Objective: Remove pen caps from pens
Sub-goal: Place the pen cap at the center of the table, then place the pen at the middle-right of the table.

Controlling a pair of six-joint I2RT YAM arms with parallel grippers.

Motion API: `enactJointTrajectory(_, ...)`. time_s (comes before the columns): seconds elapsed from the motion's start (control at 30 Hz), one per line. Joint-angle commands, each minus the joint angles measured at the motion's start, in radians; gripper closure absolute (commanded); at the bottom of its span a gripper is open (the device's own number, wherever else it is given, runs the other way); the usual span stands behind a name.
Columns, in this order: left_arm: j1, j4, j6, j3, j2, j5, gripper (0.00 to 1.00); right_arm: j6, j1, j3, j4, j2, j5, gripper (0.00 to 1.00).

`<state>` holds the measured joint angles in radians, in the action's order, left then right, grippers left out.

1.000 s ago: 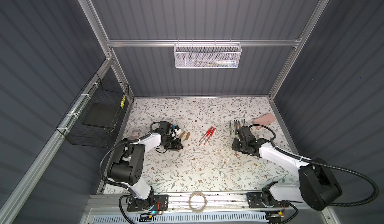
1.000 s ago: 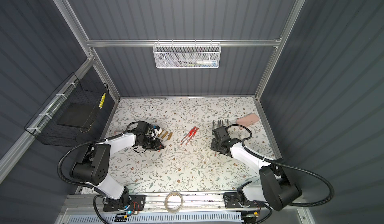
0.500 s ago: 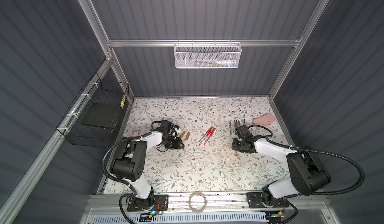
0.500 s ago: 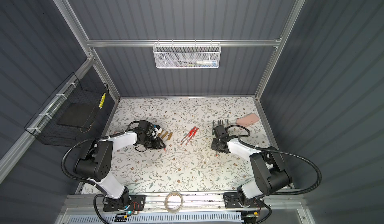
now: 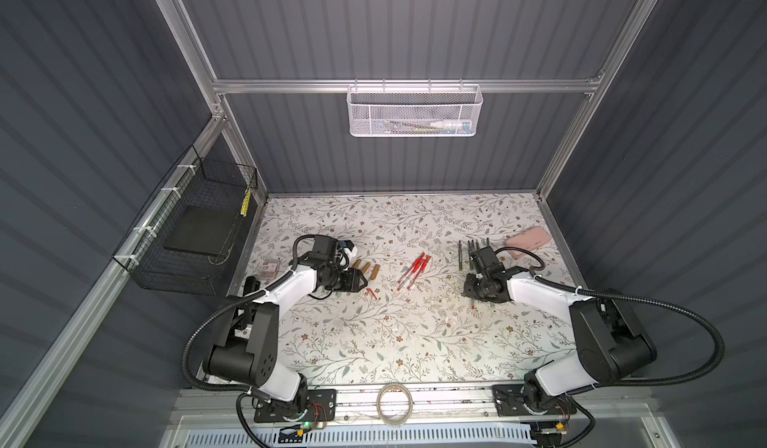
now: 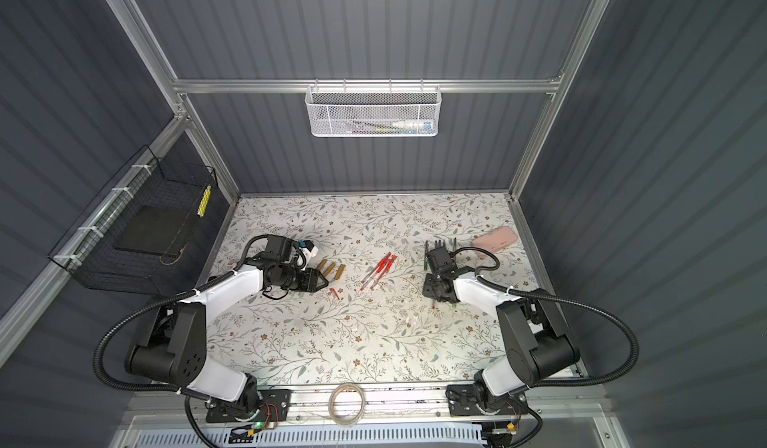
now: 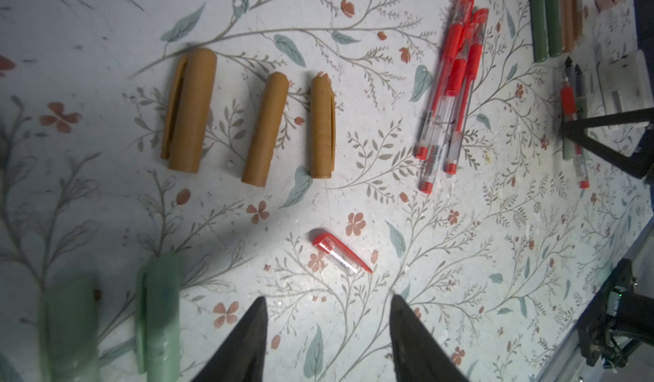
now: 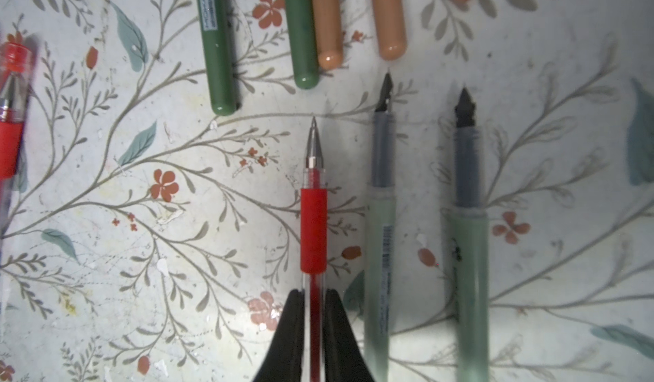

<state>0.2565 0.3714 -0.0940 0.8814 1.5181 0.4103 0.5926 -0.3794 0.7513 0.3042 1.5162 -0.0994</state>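
My left gripper (image 7: 328,300) is open, with nothing between its fingers. A small red pen cap (image 7: 341,253) lies on the table just ahead of it, also seen in a top view (image 5: 370,293). Three golden-brown pen caps (image 7: 265,129) lie in a row beyond it, and pale green caps (image 7: 159,313) lie beside the gripper. My right gripper (image 8: 314,295) is shut on a clear-bodied pen with a red grip (image 8: 313,228), whose metal tip is bare. Two uncapped pale green pens (image 8: 380,238) lie next to it. Several capped red pens (image 5: 415,269) lie mid-table.
Dark green pens (image 8: 219,44) and golden-brown pens (image 8: 389,12) lie just past the held pen's tip. A pink case (image 5: 528,241) sits at the far right. A tape roll (image 5: 394,400) rests on the front rail. A black wire basket (image 5: 195,234) hangs on the left wall.
My left gripper has opened and let go of the red cap, which now lies on the table ahead of it. The right gripper stays shut on the red pen.
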Motion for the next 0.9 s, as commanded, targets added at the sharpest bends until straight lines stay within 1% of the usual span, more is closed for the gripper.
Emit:
enactJointTrajectory(0.0,-0.030,-0.009,0.010,-0.016,-0.034,0.023,0.39,-0.012,0.004,0.026,0.025,0.024,-0.019,0.92)
enactJointTrajectory(0.17,-0.086,-0.024,0.000,-0.015,-0.065,0.047,0.27,-0.008,0.004,0.024,0.012,0.032,-0.022,0.85)
enactJointTrajectory(0.23,-0.111,-0.043,-0.001,-0.024,-0.072,0.062,0.21,-0.007,0.005,0.033,0.016,0.043,-0.025,0.83)
enactJointTrajectory(0.33,-0.154,-0.048,-0.018,-0.022,-0.084,0.071,0.15,-0.011,0.005,0.039,0.019,0.049,-0.026,0.80)
enactJointTrajectory(0.47,-0.198,-0.066,-0.034,-0.029,-0.099,0.078,0.12,-0.013,0.004,0.052,0.037,0.046,-0.029,0.76)
enactJointTrajectory(0.57,-0.229,-0.070,-0.049,-0.029,-0.108,0.087,0.10,-0.010,0.004,0.063,0.058,0.012,-0.019,0.75)
enactJointTrajectory(0.7,-0.251,-0.087,-0.049,-0.041,-0.119,0.097,0.06,0.001,0.002,0.087,0.079,-0.046,-0.003,0.71)
enactJointTrajectory(0.73,-0.256,-0.086,-0.050,-0.039,-0.121,0.097,0.05,0.005,-0.001,0.098,0.108,-0.059,-0.001,0.70)
enactJointTrajectory(0.87,-0.265,-0.085,-0.047,-0.042,-0.127,0.097,0.02,0.029,-0.039,0.126,0.103,-0.079,0.008,0.67)
